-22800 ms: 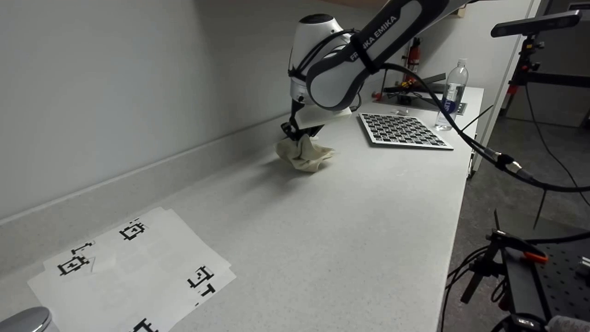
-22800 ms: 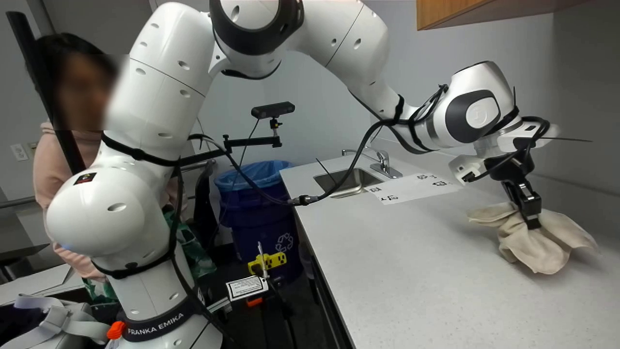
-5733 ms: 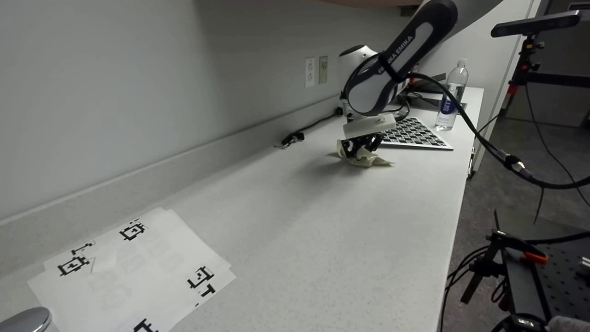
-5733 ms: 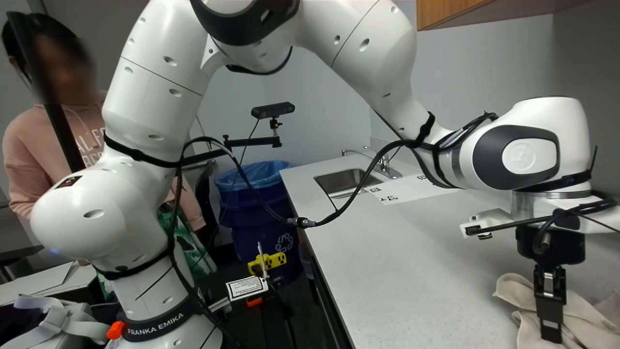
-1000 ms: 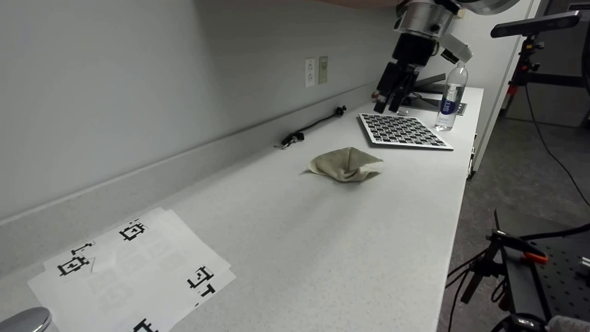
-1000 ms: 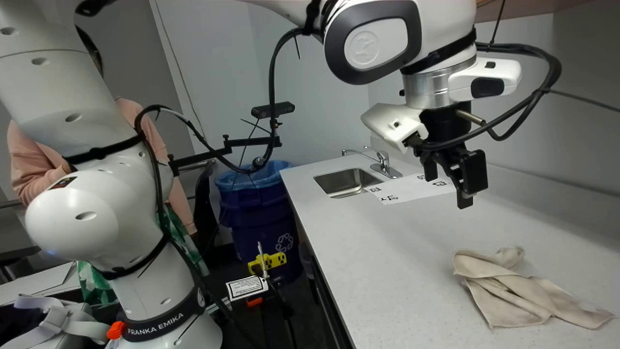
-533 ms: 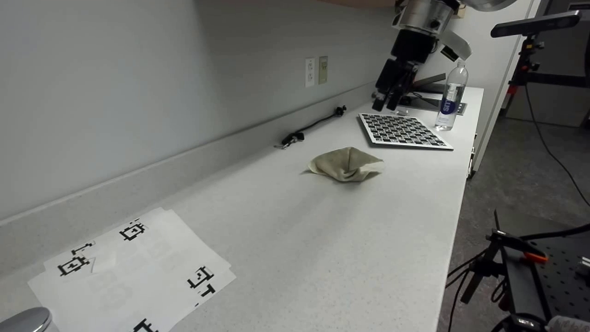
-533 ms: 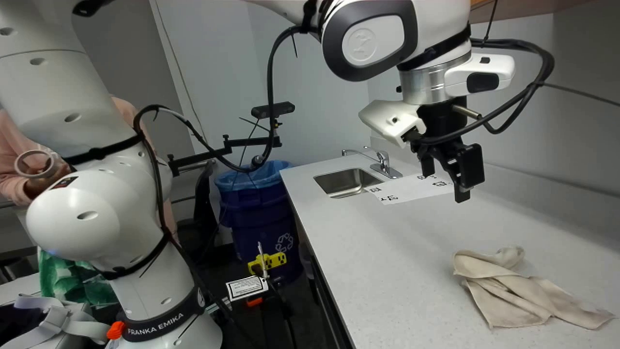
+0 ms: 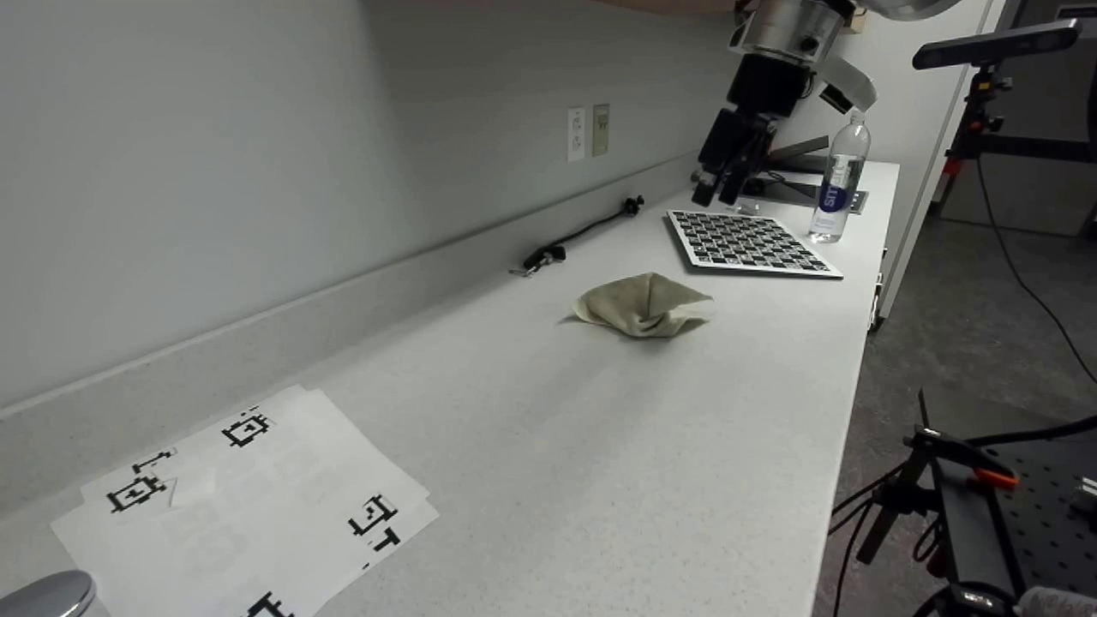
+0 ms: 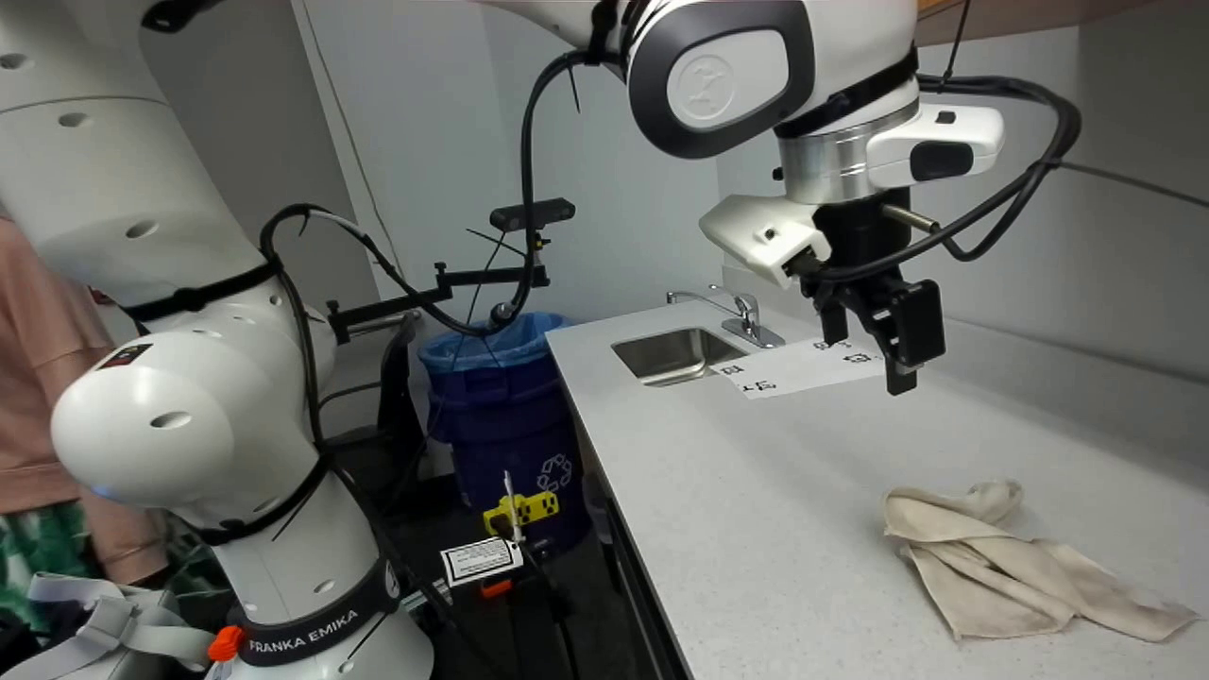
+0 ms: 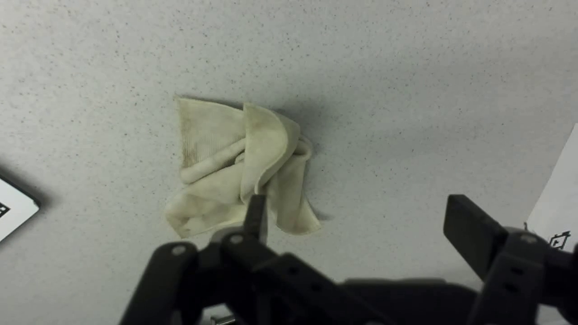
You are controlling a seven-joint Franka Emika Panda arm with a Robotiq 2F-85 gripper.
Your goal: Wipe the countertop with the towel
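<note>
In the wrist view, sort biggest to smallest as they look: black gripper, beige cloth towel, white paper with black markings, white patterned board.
1. black gripper, helped by being nearest the camera
2. beige cloth towel
3. white paper, cut off by the frame
4. white patterned board, only a corner showing

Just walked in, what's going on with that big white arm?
A robot arm has the job of wiping the countertop with a towel. Right now it holds nothing: its gripper is open above the countertop, and the towel lies crumpled there, apart from it. Someone in a pink top is partly in view behind the arm. Whether wiping is finished, I can't tell.
</note>
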